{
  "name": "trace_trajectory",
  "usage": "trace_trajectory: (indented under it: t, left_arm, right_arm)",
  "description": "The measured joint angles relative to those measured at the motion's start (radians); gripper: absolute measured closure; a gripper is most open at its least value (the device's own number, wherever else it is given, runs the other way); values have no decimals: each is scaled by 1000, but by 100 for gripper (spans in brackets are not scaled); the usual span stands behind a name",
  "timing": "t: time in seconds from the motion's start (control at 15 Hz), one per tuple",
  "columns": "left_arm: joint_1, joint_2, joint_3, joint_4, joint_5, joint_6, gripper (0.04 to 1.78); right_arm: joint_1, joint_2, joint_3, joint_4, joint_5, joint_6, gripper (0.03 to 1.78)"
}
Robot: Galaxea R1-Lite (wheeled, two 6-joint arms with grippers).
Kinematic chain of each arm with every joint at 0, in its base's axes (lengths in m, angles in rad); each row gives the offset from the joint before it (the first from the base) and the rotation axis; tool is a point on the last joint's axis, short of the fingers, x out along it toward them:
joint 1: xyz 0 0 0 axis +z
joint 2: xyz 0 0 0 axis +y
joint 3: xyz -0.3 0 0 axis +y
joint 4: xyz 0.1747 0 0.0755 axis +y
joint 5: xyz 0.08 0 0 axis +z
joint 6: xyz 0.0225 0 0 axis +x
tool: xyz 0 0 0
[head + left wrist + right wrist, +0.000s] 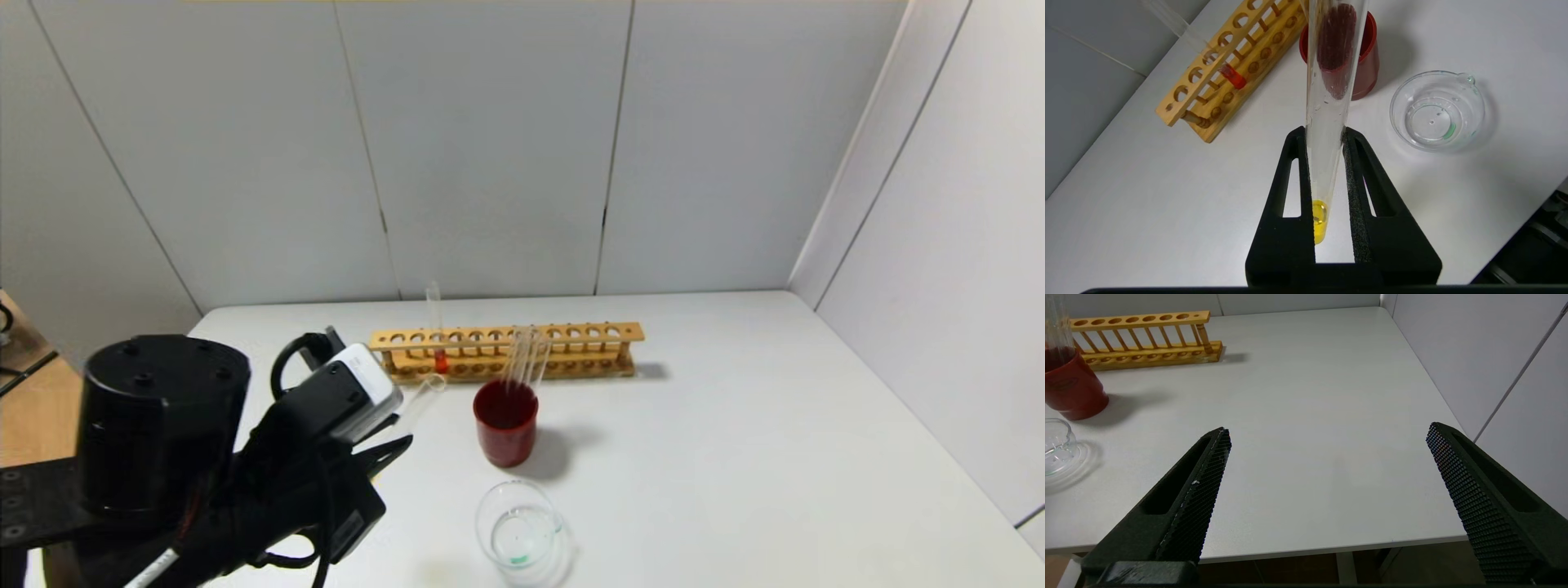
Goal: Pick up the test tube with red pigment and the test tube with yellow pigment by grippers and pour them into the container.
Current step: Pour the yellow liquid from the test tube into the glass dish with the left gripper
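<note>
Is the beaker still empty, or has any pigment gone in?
Empty of pigment: the container looks clear, with only green print showing.

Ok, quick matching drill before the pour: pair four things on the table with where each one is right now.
Things:
1. test tube with yellow pigment
2. test tube with red pigment
3. container
4. colourless tubes

Places:
A. standing in the wooden rack
B. on the table nearest the robot, in front of the red cup
C. clamped in the left gripper
D. leaning in the red cup

Pairs: 1-C, 2-A, 3-B, 4-D

The right gripper is held open at the table's front edge, off to the side.
</note>
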Motion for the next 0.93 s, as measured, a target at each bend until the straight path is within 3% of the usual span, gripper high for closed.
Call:
trace_trajectory:
  t: [0.6,0.73,0.93]
  left_arm:
    - [-27,127,1,-7,172,326,153]
    - [-28,135,-4,-7,174,422,153]
    - [-31,151,-10,-7,167,443,153]
  right_arm:
    - [0,0,0,0,0,0,6]
    - [0,0,0,0,0,0,6]
    - [0,0,0,0,0,0,6]
